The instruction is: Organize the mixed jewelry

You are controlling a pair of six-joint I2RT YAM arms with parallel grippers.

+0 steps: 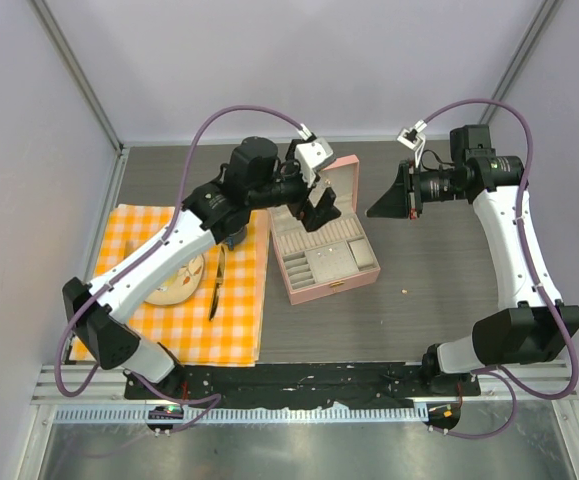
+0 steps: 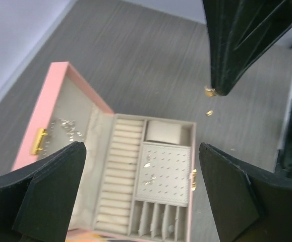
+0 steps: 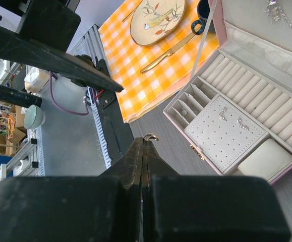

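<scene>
My right jaws are pressed together on a tiny gold loop, held in the air beside the box. My left jaws are wide apart and hold nothing, above the open pink box with grey lining. Two small silver earrings sit on its dotted pad, and a silver chain lies in the lid. One tiny gold bit lies on the dark grey wood-look surface. An orange checked cloth lies left of the box. Pale walls stand around.
</scene>
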